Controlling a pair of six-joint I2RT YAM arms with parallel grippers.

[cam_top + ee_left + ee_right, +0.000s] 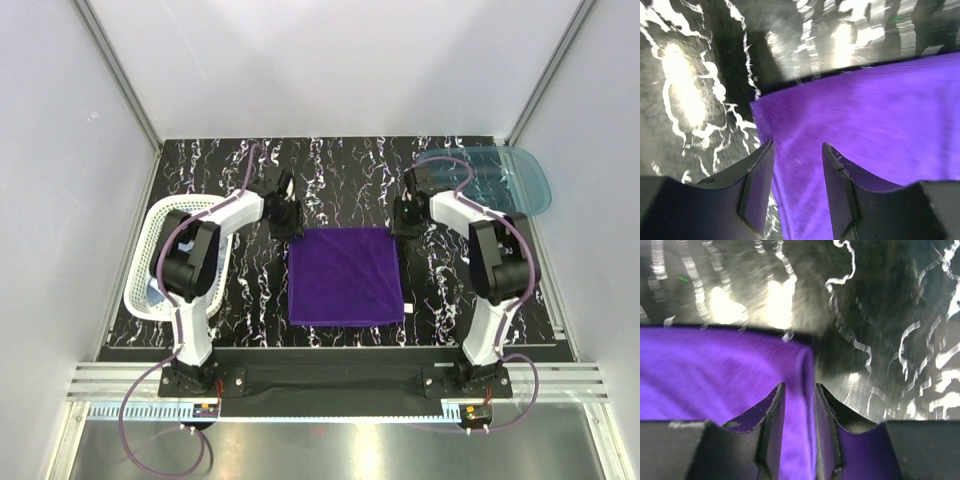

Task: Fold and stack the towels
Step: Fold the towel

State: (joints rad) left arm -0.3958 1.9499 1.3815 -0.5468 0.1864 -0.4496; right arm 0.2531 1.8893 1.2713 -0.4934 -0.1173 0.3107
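The deep purple towel [345,275] lies spread flat on the black marbled table. My left gripper [290,222] is over its far left corner. In the left wrist view the gripper [797,150] is open, its fingers astride the towel's left edge [775,150]. My right gripper [403,225] is over the far right corner. In the right wrist view the gripper [800,390] is narrowly open, with the towel's right edge [802,370] running between the fingers. A bit of pale blue cloth [152,293] shows inside the basket. The bear-face towel cannot be made out.
The white perforated basket [150,235] stands at the left edge, beside the left arm. The translucent teal bin [515,175] sits at the far right corner. A small white tag [408,308] sticks out at the towel's near right corner.
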